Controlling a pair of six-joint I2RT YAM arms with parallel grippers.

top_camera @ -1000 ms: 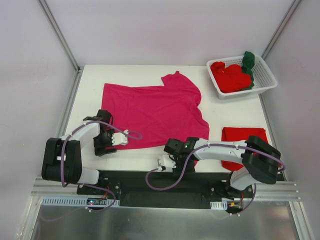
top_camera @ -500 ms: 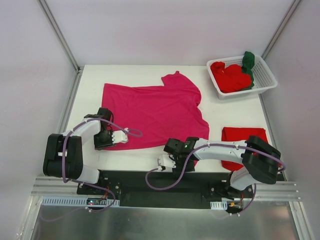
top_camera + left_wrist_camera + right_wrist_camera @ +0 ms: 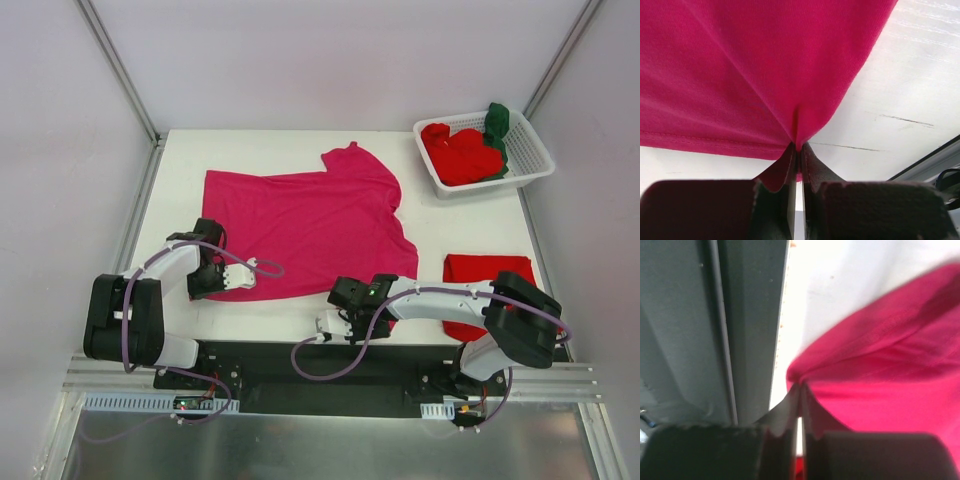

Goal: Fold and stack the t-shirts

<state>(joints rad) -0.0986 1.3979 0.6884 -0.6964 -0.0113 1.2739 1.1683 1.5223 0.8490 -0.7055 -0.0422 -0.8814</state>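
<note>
1. Left wrist view: the left claw point(image 3: 797, 150) is clenched on a pinch of the magenta t-shirt point(image 3: 750, 65), just inside its stitched near edge. The cloth tents up from the jaws.
2. Right wrist view: the right claw point(image 3: 801, 389) is clamped on a magenta corner, close beside the dark rail point(image 3: 750, 315) (picture blurred).
3. Top view: the shirt lies flat mid-counter point(image 3: 290, 312), gripped at about its 8 and 5 o'clock. Judgement: raise both corners together, keep the edge taut, carry it toward 12 o'clock and land it edge on edge.
4. Surroundings: the folded red t-shirt point(image 3: 470, 272) at 4 o'clock lies partly under the right arm, so a low swing could drag it. The white basket point(image 3: 520, 172) at 1 o'clock holds red shirts point(image 3: 460, 155) and a dark green shirt point(image 3: 497, 118), well apart from the fold path.
</note>
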